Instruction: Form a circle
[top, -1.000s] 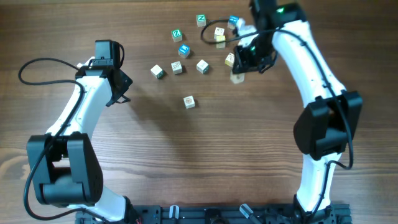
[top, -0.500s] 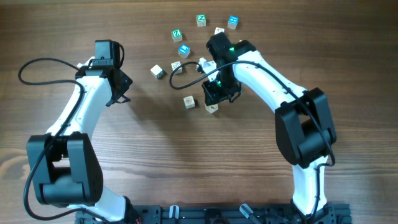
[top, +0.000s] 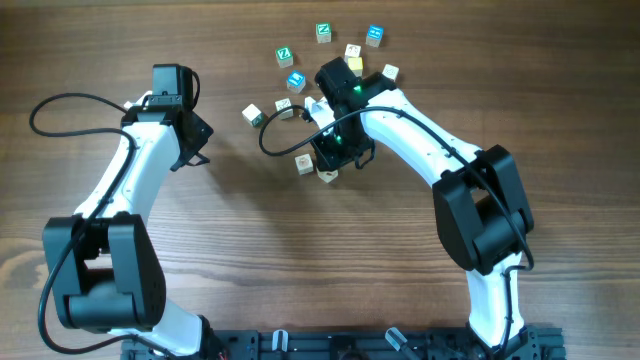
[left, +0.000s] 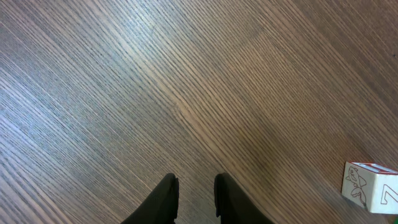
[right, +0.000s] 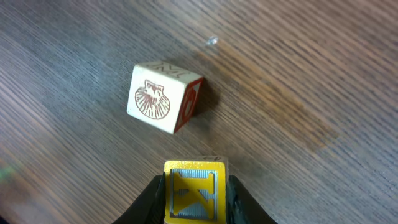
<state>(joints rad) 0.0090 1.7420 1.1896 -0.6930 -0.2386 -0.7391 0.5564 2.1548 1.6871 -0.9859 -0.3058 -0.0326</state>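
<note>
My right gripper (top: 329, 170) (right: 193, 200) is shut on a yellow letter block (right: 193, 186) (top: 327, 176), held low over the table. Just past it lies a cream block with a shell drawing (right: 165, 98) (top: 303, 163), a small gap away. More small blocks lie scattered behind: two cream ones (top: 252, 115) (top: 284, 108), a blue one (top: 295, 80), a green one (top: 284, 55) and several further back. No circle shows; the blocks are loose. My left gripper (top: 202, 148) (left: 196, 190) hovers over bare wood at the left, its jaws slightly apart with nothing between them.
A white block with a red face and a butterfly drawing (left: 371, 186) sits at the lower right of the left wrist view. Green (top: 323, 32), blue (top: 374, 36) and cream (top: 390, 72) blocks lie at the back. The right arm's cable (top: 275, 135) loops over the blocks.
The right arm has swung from the back right to the left and forward, carrying the yellow block to the shell block's side. The left arm has stayed where it was.
</note>
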